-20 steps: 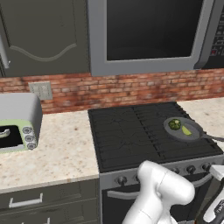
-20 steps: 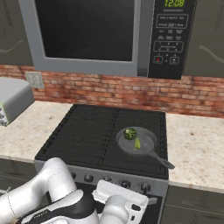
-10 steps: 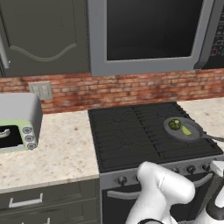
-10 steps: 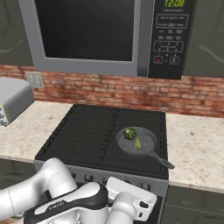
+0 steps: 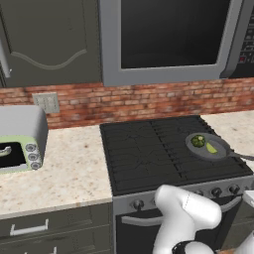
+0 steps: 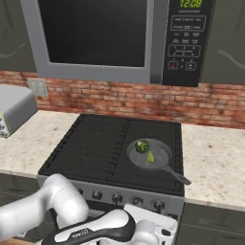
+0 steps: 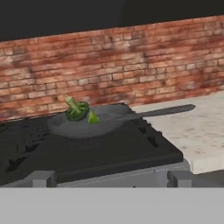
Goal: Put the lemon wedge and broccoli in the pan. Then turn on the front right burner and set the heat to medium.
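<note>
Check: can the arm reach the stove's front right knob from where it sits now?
Probably yes. The arm is folded low before the stove front, the knobs run along that panel, and nothing stands between. The pan with broccoli and lemon wedge sits above, out of the way.

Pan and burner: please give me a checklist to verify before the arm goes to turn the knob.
1. Broccoli in the pan: ok.
2. Lemon wedge in the pan, beside the broccoli: ok.
3. Pan sits on the front right burner, handle pointing right: ok.
4. Knobs on the stove front in view: ok.
5. Burner lit: not ok, no flame seen.
6. Pincer position: before the stove front; opening: cannot tell from the pictures.
</note>
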{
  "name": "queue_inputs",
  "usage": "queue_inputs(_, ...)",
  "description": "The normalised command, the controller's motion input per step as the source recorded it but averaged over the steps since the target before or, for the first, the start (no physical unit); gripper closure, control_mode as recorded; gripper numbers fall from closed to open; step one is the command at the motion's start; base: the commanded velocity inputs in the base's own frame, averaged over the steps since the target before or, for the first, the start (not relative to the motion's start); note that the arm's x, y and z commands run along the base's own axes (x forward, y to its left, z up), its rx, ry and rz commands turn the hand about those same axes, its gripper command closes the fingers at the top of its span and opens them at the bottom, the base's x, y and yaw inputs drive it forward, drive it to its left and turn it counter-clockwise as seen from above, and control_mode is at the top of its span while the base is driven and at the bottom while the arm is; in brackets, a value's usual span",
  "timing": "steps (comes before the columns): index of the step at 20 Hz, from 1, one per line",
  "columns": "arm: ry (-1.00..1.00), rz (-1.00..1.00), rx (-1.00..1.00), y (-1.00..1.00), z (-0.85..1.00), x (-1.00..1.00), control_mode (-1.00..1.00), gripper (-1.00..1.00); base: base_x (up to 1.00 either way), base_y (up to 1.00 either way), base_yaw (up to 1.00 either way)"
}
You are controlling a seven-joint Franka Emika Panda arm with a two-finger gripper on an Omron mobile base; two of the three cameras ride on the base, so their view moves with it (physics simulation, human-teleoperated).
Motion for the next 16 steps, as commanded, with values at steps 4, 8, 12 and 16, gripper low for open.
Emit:
queue_inputs(4,0.04,0.14,-0.03,-0.01,-0.40,0.00,-1.00,-1.00,0.00,0.00,0.00)
queue_inputs(8,0.01,0.16,-0.01,-0.01,-0.18,0.00,-1.00,-1.00,0.00,0.00,0.00)
queue_inputs(12,0.00,0.12,0.00,-0.04,-0.01,0.00,-1.00,-1.00,0.00,0.00,0.00)
queue_inputs(16,0.01,0.11,0.00,-0.06,-0.17,0.04,-1.00,-1.00,0.00,0.00,0.00)
